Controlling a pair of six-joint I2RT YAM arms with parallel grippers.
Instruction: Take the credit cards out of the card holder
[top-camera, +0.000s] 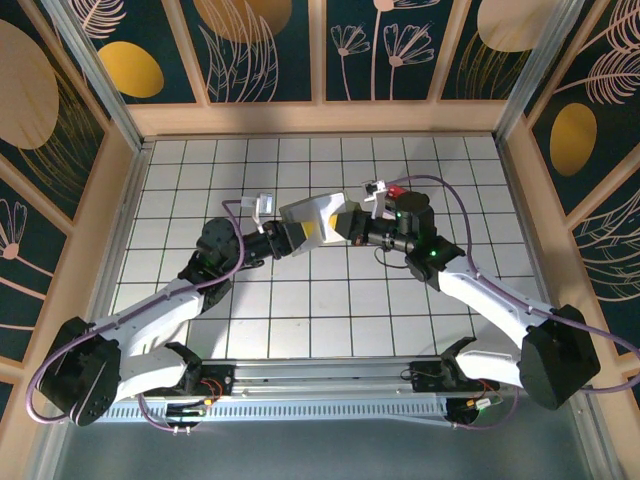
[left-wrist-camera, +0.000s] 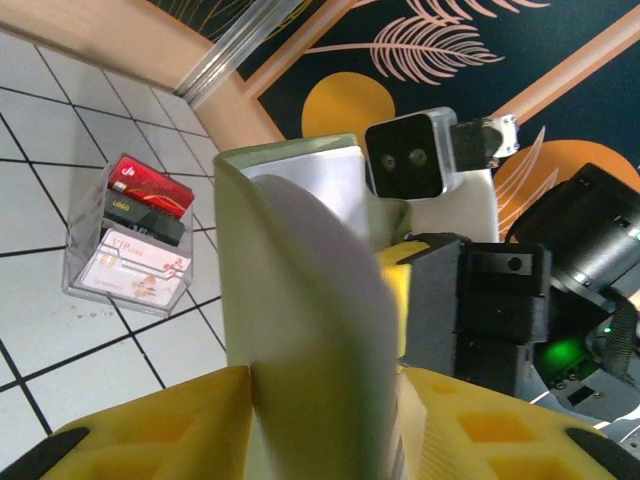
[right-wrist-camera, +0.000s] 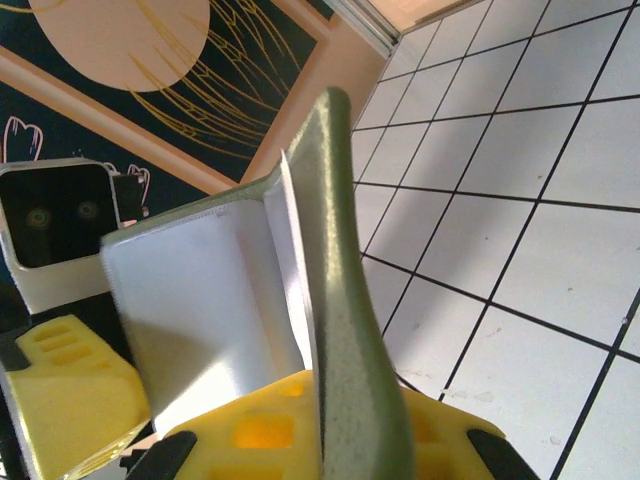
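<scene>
The card holder (top-camera: 312, 222) is held partly open in the air above the middle of the bench (top-camera: 300, 320). One cover is clamped by the right hand (right-wrist-camera: 335, 435). The other lies between the pads of the left hand (left-wrist-camera: 320, 430), though a firm grip there cannot be told. The covers are best spread wide, without twisting, so that the pockets are exposed.

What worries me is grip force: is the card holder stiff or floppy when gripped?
Probably bendy: the card holder curves where the right gripper pinches it. Likely light, being held aloft by its edges. Its pale inside looks smooth, maybe slippery.
</scene>
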